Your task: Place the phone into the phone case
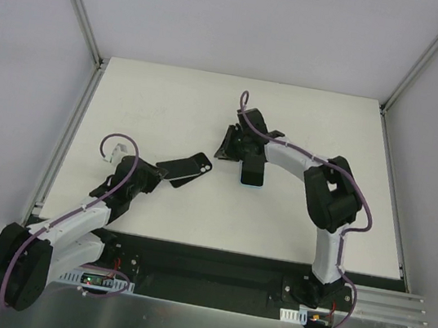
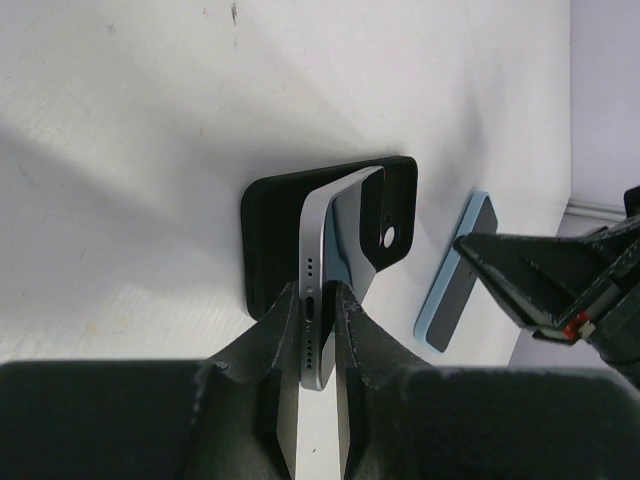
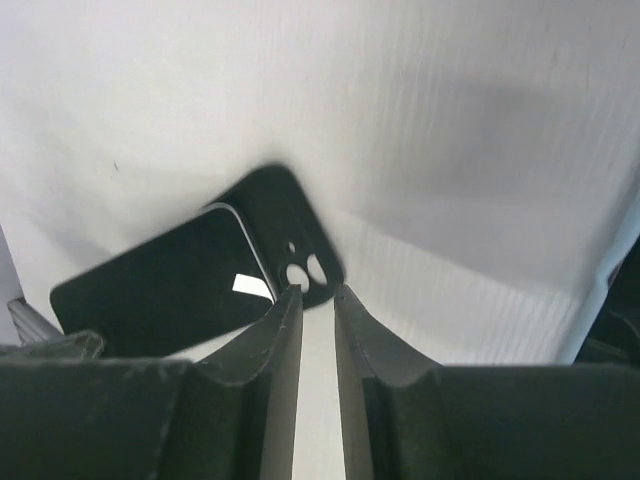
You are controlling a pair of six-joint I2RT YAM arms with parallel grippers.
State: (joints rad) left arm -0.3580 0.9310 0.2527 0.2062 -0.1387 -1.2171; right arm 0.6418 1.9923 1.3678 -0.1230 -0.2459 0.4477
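Phone first: the slim silver-edged, dark-glass phone (image 2: pixel 335 260) is pinched by its port end in the left gripper's (image 2: pixel 318 318) closed jaws, tilted over the black moulded phone case (image 2: pixel 270 225) lying on the white worktop (image 1: pixel 171 99), presumably so its far end seats first. The right gripper's (image 3: pixel 318 300) jaws stand slightly parted, holding nothing, near a second, blue-edged phone (image 1: pixel 252 171).

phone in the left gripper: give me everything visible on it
The phone is slim, with a silver metal-looking edge showing a port and speaker holes, and a dark glossy face. The left gripper is shut on its bottom end. It is tilted, its far end angled into the black phone case lying on the white table.
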